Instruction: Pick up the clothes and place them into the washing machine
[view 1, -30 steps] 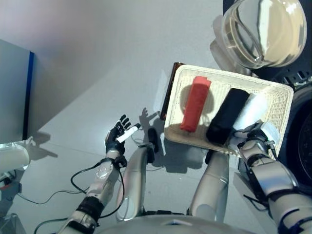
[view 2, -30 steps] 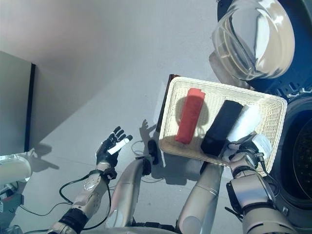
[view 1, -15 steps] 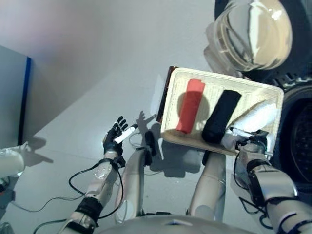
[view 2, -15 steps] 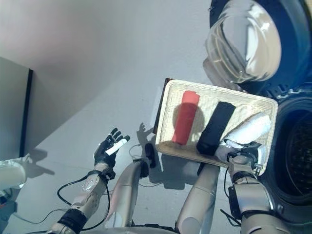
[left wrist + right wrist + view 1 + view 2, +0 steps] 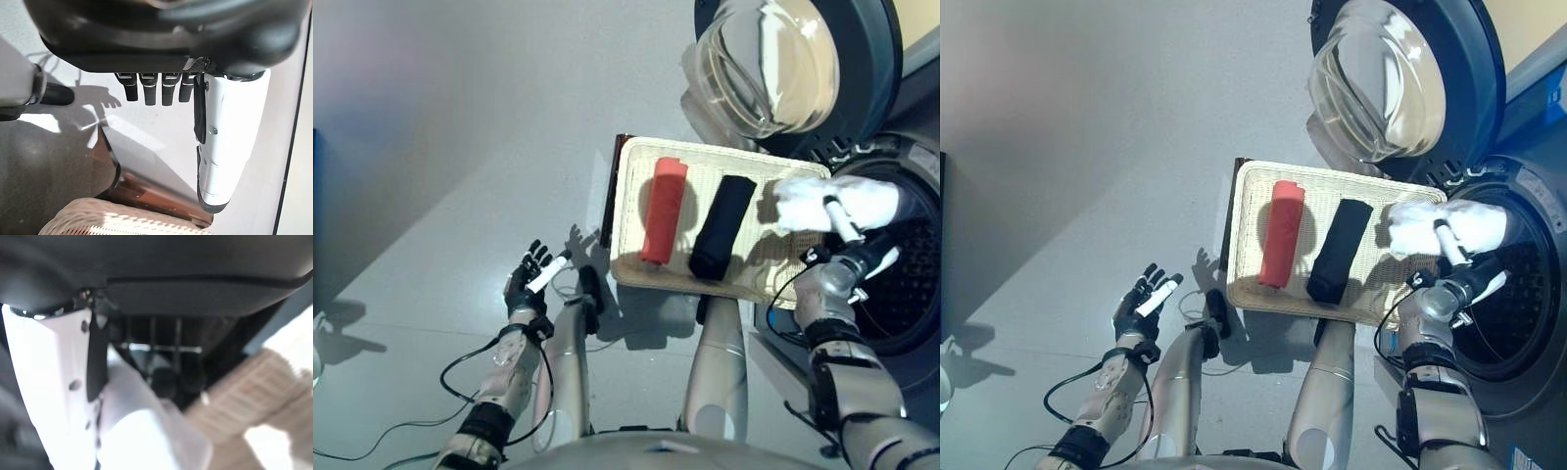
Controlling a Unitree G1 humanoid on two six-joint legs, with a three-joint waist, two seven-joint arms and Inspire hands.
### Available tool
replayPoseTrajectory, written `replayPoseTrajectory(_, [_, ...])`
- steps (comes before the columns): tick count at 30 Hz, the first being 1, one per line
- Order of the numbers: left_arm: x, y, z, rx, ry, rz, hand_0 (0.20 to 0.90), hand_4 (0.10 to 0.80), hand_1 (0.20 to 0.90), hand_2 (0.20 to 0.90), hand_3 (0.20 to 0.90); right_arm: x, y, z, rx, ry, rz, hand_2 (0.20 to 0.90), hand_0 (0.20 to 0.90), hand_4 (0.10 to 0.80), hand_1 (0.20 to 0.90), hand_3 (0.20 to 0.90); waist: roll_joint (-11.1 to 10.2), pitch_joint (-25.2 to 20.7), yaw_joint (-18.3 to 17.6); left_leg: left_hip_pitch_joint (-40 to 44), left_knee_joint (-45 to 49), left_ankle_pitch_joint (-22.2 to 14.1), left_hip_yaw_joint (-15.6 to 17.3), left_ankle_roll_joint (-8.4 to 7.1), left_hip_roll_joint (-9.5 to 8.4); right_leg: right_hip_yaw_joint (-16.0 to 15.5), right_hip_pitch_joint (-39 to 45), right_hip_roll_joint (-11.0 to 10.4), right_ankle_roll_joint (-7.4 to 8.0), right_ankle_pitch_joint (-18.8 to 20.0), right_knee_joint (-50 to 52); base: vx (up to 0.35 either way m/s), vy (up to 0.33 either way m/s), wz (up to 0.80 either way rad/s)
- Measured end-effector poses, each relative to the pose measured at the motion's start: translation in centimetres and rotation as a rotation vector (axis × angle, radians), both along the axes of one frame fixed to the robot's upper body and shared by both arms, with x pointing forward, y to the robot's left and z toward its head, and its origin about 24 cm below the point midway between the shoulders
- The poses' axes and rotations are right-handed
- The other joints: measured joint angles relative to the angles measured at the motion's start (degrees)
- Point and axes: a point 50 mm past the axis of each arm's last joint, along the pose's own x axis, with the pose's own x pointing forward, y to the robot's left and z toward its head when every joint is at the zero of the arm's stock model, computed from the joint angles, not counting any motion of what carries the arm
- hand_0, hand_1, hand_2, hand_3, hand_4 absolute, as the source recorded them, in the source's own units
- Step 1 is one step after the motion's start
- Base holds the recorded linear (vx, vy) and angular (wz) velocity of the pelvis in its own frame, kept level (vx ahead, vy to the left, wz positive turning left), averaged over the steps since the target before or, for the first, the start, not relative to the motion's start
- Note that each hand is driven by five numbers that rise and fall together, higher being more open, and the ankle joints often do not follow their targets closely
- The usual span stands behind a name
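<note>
The left hand [image 5: 526, 282] hangs open over the floor, fingers spread, grasping nothing. The right hand [image 5: 850, 257] is clenched on the white cloth roll [image 5: 837, 204], lifted at the washing machine drum opening [image 5: 906, 294]. Just left of that hand, the wicker basket [image 5: 631, 201] holds the black roll [image 5: 722, 226] and red roll [image 5: 663, 209]. Beyond stands the open glass door [image 5: 764, 61].

The right hand [image 5: 847, 257] holds the white garment [image 5: 837, 203] up at the mouth of the washing machine [image 5: 1518, 294], its fingers curled round the cloth, just past the basket [image 5: 631, 176]'s right end. Left of that hand, in the basket, lies the black roll [image 5: 723, 225], and farther left the red roll [image 5: 664, 210]. The machine's open door [image 5: 759, 64] stands beyond the hand. The left hand [image 5: 526, 284] hangs fingers spread over the floor [image 5: 450, 147], well apart, left of the basket.
</note>
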Motion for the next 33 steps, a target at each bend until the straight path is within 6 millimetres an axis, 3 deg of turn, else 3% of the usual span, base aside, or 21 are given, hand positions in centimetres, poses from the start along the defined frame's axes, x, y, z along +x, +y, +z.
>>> replayPoseTrajectory(4, [0.0, -0.1, -0.1, -0.005, 0.007, 0.0, 0.9, 0.8, 0.9, 0.9, 0.9, 0.0, -0.2, -0.3, 0.185, -0.108, -0.138, 0.2, 0.2, 0.3, 0.2, 0.2, 0.01, 0.02, -0.01, -0.01, 0.05, -0.1, 0.1, 0.12, 0.03, 0.0, 0.0, 0.02, 0.0, 0.0, -0.11, 0.0, 0.0, 0.0])
replayPoseTrajectory(11, [-0.1, -0.2, -0.2, -0.039, 0.015, 0.008, 0.9, 0.8, 0.9, 0.9, 0.9, -2.0, 1.2, -5.7, 0.551, -0.07, -0.304, 0.2, 0.2, 0.3, 0.2, 0.2, 0.26, 0.12, 0.19, 0.2, -0.07, -0.26, 0.66, 0.16, 0.08, 0.24, -0.06, -0.01, 0.03, 0.02, -0.42, 0.0, 0.0, 0.0])
replayPoseTrajectory(14, [-0.1, -0.3, -0.3, -0.052, 0.014, 0.004, 0.9, 0.8, 0.9, 0.9, 0.9, -2.6, 1.4, -6.5, 0.611, -0.067, -0.342, 0.2, 0.2, 0.3, 0.2, 0.2, 0.86, 0.39, 0.24, 0.61, -0.07, -0.47, 1.21, 0.31, 0.07, 0.65, 0.0, -0.08, 0.17, 0.11, -0.52, 0.022, 0.007, -0.05])
replayPoseTrajectory(18, [-0.1, -0.4, -0.2, -0.059, 0.008, -0.008, 0.9, 0.8, 0.9, 0.9, 0.9, -2.4, 0.5, -5.8, 0.612, -0.107, -0.349, 0.2, 0.2, 0.3, 0.2, 0.2, 1.76, 0.24, 0.7, 0.66, -0.1, -0.65, 1.28, 0.08, 0.07, 0.78, -0.03, -0.09, 0.13, 0.17, -0.49, 0.008, 0.002, -0.01])
replayPoseTrajectory(26, [-1.0, -0.2, -0.9, -0.043, 0.038, -0.045, 0.9, 0.8, 0.9, 0.9, 0.9, -3.6, -5.8, -1.2, 0.523, -0.19, -0.43, 0.2, 0.2, 0.3, 0.2, 0.2, 2.43, 0.16, 2.63, 0.55, -0.45, -0.62, 1.72, 0.17, -0.03, 1.12, -0.62, -0.24, 0.1, 0.14, -0.41, 0.001, -0.002, -0.01])
replayPoseTrajectory(33, [-1.1, -0.5, -0.9, -0.042, 0.037, -0.062, 0.9, 0.8, 0.9, 0.9, 0.9, -5.3, -9.3, 1.7, 0.446, -0.244, -0.485, 0.2, 0.2, 0.3, 0.2, 0.2, 2.6, 0.03, 2.95, 0.58, -1.05, -0.33, 2.0, 0.23, -0.05, 1.45, -0.98, -0.14, 0.08, 0.13, -0.34, 0.001, -0.005, -0.01])
